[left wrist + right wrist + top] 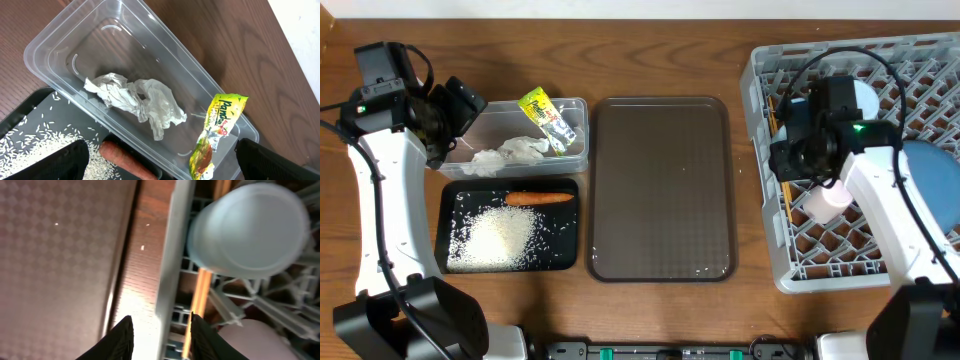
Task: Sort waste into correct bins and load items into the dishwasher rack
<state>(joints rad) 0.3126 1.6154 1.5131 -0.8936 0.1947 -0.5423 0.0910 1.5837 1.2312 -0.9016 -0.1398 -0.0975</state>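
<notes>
At the dishwasher rack, my right fingers straddle its left wall, one outside above the desk, one inside. They stand part-way apart, and I cannot tell whether they pinch anything. The wooden chopsticks lie just inside that wall, touching the inner finger, with their long axis running along the wall, near side to far. The light blue cup and pink cup sit just beyond them. Across the desk my left fingers hang wide and empty over the clear tub, which holds the crumpled paper and the snack wrapper. The carrot and rice lie in the black tray. By my reading, the chopsticks are the right arm's job.
</notes>
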